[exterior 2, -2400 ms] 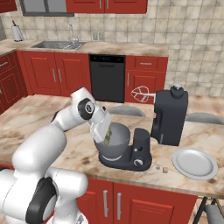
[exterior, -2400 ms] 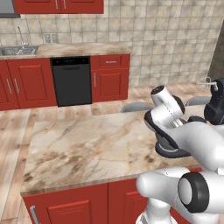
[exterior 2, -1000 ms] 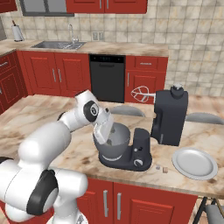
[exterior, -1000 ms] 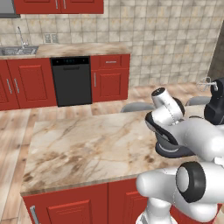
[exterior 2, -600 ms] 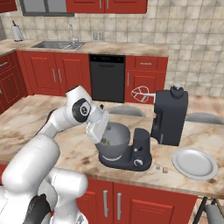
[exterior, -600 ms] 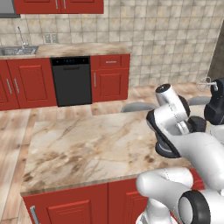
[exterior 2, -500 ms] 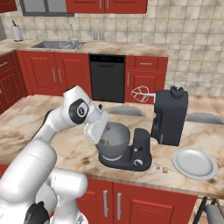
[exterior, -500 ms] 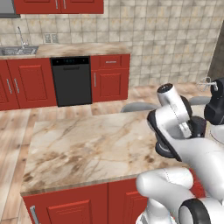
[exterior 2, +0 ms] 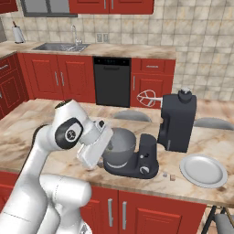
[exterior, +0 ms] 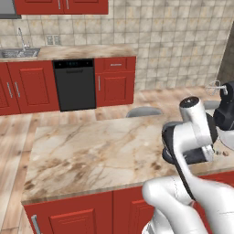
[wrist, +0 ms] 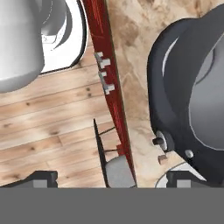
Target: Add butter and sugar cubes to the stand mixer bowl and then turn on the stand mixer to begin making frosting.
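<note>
Open gripper (wrist: 111, 179) at bottom of frame, empty, mixer (wrist: 188, 100) at right, sugar cube (wrist: 162, 159) below its knob.

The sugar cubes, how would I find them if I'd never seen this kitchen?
Find the dark stand mixer on the marble island. Between its round base and the white plate sit the sugar cubes: tiny tan blocks, far smaller than anything nearby.
</note>
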Robot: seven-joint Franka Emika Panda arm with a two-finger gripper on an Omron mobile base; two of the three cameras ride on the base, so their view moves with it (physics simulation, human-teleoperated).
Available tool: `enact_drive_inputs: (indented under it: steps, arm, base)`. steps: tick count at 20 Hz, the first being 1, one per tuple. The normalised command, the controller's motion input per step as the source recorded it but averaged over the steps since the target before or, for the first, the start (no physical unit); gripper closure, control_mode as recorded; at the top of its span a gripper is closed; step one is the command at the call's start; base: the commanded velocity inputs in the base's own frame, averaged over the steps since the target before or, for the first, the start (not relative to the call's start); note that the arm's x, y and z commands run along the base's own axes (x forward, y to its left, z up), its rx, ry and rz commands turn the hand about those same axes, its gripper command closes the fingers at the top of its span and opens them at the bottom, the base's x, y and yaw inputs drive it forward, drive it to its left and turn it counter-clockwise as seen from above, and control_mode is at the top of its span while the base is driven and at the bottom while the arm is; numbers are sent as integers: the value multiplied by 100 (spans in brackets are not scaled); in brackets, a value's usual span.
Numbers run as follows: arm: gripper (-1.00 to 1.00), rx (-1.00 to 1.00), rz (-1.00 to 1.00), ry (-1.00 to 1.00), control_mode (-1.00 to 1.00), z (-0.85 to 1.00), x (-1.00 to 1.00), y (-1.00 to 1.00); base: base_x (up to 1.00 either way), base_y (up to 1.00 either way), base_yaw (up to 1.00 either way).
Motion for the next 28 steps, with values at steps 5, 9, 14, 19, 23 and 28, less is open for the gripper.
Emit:
enact_drive_inputs:
  steps: [5,9,14,19,23,28]
  arm:
    - [-100,8,-12,-9,-100,-13,-93,-53]
    - [-100,12,-8,-10,-100,-14,-52,-78]
    - [-100,15,0,-12,-100,-10,-21,-89]
    - [-100,18,5,-16,-100,-22,-4,-72]
    - [-100,20,8,-18,-100,-15,2,-49]
    - [-100,22,9,-15,-100,-1,23,-32]
  base:
    - [0,0,0]
    - [0,0,0]
    - [0,0,0]
    - [0,0,0]
    - [0,0,0]
    - [0,0,0]
